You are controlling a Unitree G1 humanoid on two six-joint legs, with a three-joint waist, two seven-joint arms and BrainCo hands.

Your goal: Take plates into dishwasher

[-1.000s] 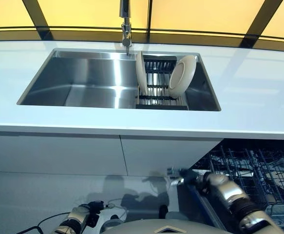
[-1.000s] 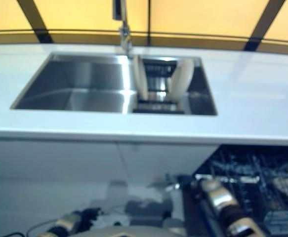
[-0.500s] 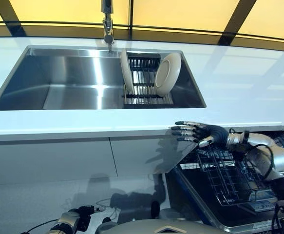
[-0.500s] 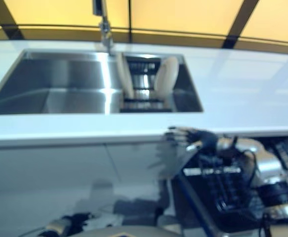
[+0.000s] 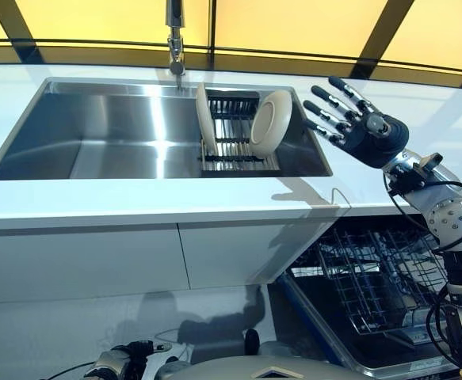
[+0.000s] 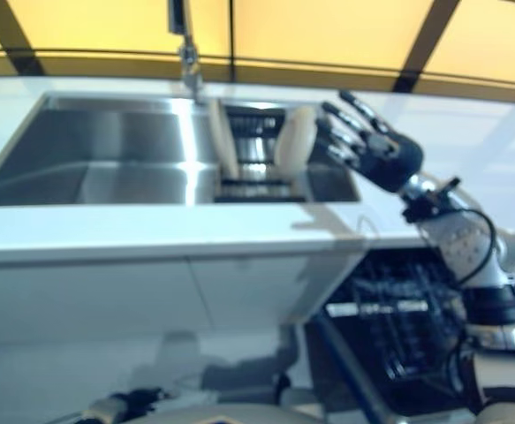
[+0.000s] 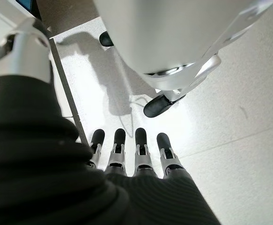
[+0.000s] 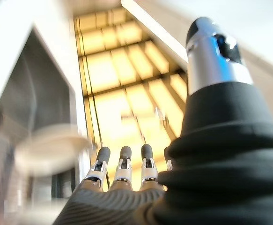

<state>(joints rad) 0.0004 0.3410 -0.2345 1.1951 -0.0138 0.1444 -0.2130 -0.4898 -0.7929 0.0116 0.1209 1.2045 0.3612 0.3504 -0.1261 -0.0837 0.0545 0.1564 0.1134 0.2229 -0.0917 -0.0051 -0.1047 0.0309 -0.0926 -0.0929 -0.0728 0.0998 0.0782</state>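
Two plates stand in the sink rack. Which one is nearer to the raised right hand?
The leaning plate at the rack's right end is nearer to the right hand, whose open fingers point toward it. The other plate stands almost edge-on by the faucet.

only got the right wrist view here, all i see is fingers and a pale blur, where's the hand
Observer: The right hand is above the counter, fingers spread toward the right plate in the sink.
Operator: any more plates
Observer: Yes, a second plate stands upright at the rack's left side.
Operator: dishwasher open
Observer: Yes, its basket is pulled out below the counter.
Operator: left hand
Observer: The left hand is low by the floor, fingers straight, empty.
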